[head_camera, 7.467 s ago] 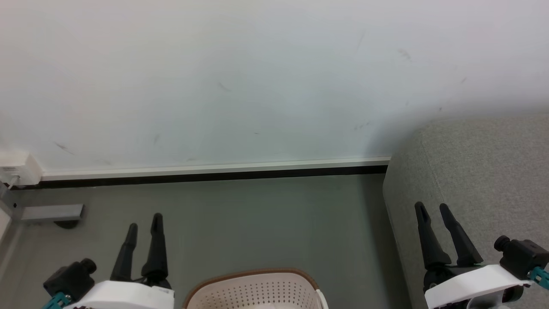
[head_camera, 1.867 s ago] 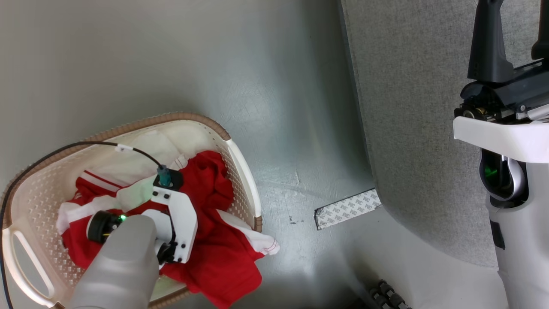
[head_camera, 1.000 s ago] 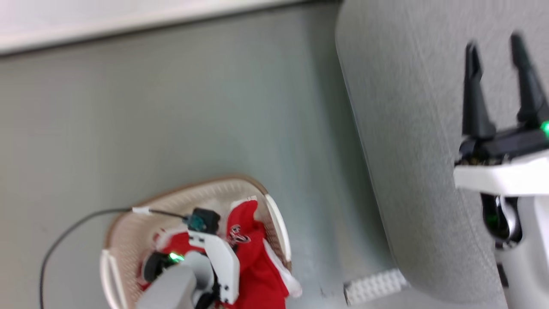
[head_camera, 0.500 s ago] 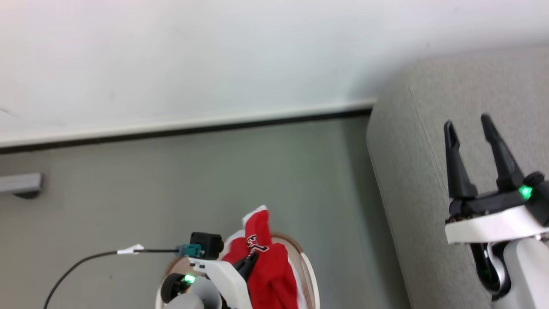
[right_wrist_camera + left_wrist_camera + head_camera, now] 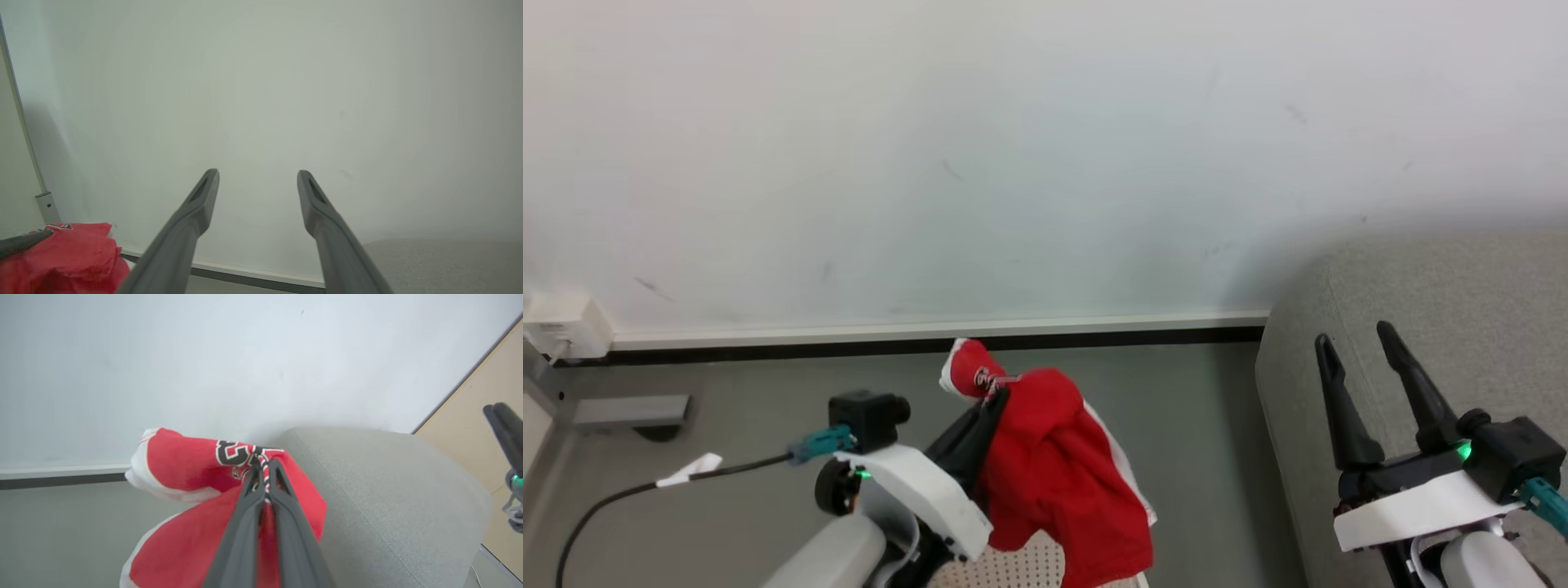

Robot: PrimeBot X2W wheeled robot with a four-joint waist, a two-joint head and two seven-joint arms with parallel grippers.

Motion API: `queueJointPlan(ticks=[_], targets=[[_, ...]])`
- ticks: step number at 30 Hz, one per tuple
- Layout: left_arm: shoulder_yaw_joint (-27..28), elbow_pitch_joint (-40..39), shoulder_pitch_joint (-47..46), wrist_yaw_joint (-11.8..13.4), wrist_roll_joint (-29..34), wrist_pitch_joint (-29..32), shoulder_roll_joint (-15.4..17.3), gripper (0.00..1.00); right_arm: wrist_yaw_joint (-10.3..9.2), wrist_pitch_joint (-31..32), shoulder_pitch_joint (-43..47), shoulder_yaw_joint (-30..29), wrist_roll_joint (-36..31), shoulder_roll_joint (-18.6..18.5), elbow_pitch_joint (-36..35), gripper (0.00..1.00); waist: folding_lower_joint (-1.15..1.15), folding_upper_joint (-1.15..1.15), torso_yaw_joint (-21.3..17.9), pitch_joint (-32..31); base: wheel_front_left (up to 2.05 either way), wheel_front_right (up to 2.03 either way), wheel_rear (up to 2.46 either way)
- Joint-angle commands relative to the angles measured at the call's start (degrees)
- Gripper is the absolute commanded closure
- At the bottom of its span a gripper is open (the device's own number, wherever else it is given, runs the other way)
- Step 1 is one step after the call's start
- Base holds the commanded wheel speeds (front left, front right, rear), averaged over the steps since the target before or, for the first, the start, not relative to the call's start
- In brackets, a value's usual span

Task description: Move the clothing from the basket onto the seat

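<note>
My left gripper [image 5: 994,398] [image 5: 264,464] is shut on the clothing [image 5: 1058,469] [image 5: 192,473], a red jersey with white trim and black lettering. The jersey hangs from the fingertips above the cream perforated basket [image 5: 1021,567], whose top shows at the bottom edge of the head view. The grey seat [image 5: 1445,327] [image 5: 392,498] [image 5: 441,261] stands to the right. My right gripper [image 5: 1352,336] [image 5: 257,177] stands open and empty over the seat's left end. In the right wrist view the red clothing [image 5: 69,255] shows at the lower left.
A white wall [image 5: 1013,163] with a white and black skirting strip [image 5: 931,335] runs behind. Grey floor [image 5: 1192,425] lies between basket and seat. A white box [image 5: 560,327] and a grey bracket [image 5: 629,408] sit at the far left, and a black cable [image 5: 629,490] trails from my left wrist.
The head camera has tilted up, so the whole picture shifted. My left gripper has lifted the red jersey up out of the basket. The right gripper has stayed open.
</note>
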Motion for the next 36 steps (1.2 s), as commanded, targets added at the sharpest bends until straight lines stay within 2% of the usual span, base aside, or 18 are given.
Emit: queueJointPlan(ticks=[1,10,14,24,31,36], targets=[[0.96,-4.22,-0.25,1.46,0.87,-0.46,1.39,1.00,0.17,0.04,1.39,0.63,0.93,-0.03,0.25,0.00,0.02,0.00,0.52,-1.21,0.00,0.00,0.00],[3.58,-22.12,-2.27,7.74,3.26,0.79,5.47,1.00,0.17,0.03,4.11,3.70,2.29,1.15,0.05,0.00,0.02,0.00,0.45,-2.56,0.00,0.00,0.00],[4.20,-26.72,-2.43,9.85,3.62,2.30,6.77,1.00,0.16,0.03,4.26,7.97,4.28,0.32,-0.82,0.00,0.02,0.00,0.17,-2.42,0.00,0.00,0.00],[4.34,-30.14,-1.97,11.89,3.97,3.14,7.39,1.00,0.12,0.03,3.48,13.81,8.27,-1.82,-4.05,0.00,0.02,0.00,0.13,-1.11,0.00,0.00,0.00],[3.78,-29.03,-2.04,11.67,3.74,2.83,6.58,1.00,0.12,0.03,2.03,22.34,10.96,-4.17,-7.21,0.00,0.02,0.00,1.00,-0.70,0.00,0.00,0.00],[3.05,-27.43,-2.63,11.00,3.43,2.67,5.52,1.00,0.12,0.03,-0.99,29.12,11.54,-4.70,-6.63,0.00,0.02,0.00,2.25,-0.80,0.00,0.00,0.00]])
